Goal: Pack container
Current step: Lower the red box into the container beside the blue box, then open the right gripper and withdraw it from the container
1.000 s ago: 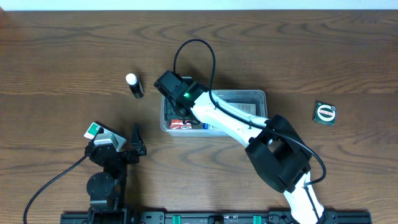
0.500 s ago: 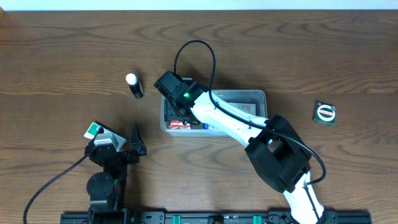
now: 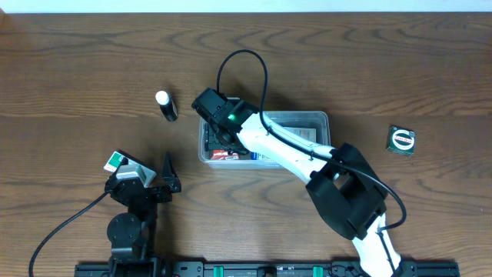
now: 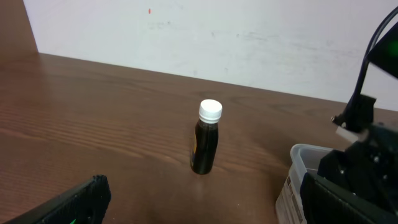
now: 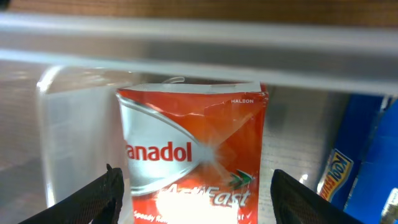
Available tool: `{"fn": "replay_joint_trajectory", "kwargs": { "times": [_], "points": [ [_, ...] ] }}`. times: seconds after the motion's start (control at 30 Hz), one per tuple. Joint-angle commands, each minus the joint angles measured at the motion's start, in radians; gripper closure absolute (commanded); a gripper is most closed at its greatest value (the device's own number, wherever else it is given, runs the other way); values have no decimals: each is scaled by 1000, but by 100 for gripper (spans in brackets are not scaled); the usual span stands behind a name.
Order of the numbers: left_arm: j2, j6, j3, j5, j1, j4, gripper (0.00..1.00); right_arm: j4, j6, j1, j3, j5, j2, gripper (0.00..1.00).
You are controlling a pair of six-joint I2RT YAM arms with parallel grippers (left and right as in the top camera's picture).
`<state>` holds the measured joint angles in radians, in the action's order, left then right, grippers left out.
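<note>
- Across the room, a dark brown desk (image 3: 77,69) with heavy wood grain runs up against a plain white wall (image 4: 261,31).
- Near the middle of the desk sits the container (image 3: 319,117), a shallow clear tub with rounded corners, lying flat with its long side running left to right.
- Inside it, at the left end, lies a red packet (image 5: 193,162) marked "Panadol", and a blue box (image 5: 367,155) lies just beside that.
- The right claw (image 5: 196,190) reaches down into that left end. Its fingers (image 5: 102,196) are spread wide on either side of the red packet, and I cannot tell whether they touch it.
- The left claw (image 3: 171,174) hangs over a white and green box on the desk at the near left, well apart from the container. It is spread wide and has hold of nothing.
- A small dark bottle (image 4: 206,138) with a white cap stands upright on the desk, to the left of the container and apart from it.
- Far off to the right lies a small dark square item (image 3: 401,140) with a green and white round face.
- A black cable (image 3: 250,55) loops up from the right arm above the container.
- A black rail (image 3: 254,269) runs along the near edge of the desk.
</note>
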<state>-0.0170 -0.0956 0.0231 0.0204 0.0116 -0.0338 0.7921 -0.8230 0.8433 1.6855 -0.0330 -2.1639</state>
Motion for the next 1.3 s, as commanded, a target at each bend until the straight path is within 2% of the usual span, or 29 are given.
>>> {"fn": "replay_joint_trajectory", "kwargs": {
  "times": [0.0, 0.43, 0.67, 0.87, 1.03, 1.13, 1.27],
  "points": [
    [-1, 16, -19, -12, 5, -37, 2, -3, 2, -3, -1, -23, 63, 26],
    [-1, 16, -19, -12, 5, -37, 2, 70, 19, -40, -1, -53, 79, 27],
    [-1, 16, -19, -12, 5, -37, 2, 78, 164, -45, 0, -55, 111, 31],
    [-1, 16, -19, -12, 5, -37, 2, 109, 238, -69, 0, -148, 278, 27],
    [-1, 16, -19, -12, 5, -37, 2, 199, 261, -188, 0, -241, 478, 22],
    [-1, 16, -19, -12, 5, -37, 2, 263, 275, -314, 0, -240, 570, 20],
    [-1, 16, -19, -12, 5, -37, 2, 393, 254, -508, -1, -240, 610, 18]
  ]
}}
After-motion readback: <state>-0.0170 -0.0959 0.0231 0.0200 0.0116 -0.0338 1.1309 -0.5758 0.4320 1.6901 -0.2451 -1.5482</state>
